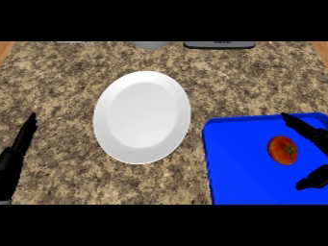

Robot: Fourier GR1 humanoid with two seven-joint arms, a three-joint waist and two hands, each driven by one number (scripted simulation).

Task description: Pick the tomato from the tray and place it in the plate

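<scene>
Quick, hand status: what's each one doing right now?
Left hand: open, fingers straight, resting at the left edge, holding nothing.
Right hand: open around the tomato on the blue tray, not yet gripping it.

Even, bright, diffuse light with no evident source covers the granite counter (67,86), leaving almost no cast shadows, only a soft grey shading across the white plate (142,116) and a faint sheen on the tomato (282,150), while the blue tray (245,163) looks flat and saturated.
</scene>
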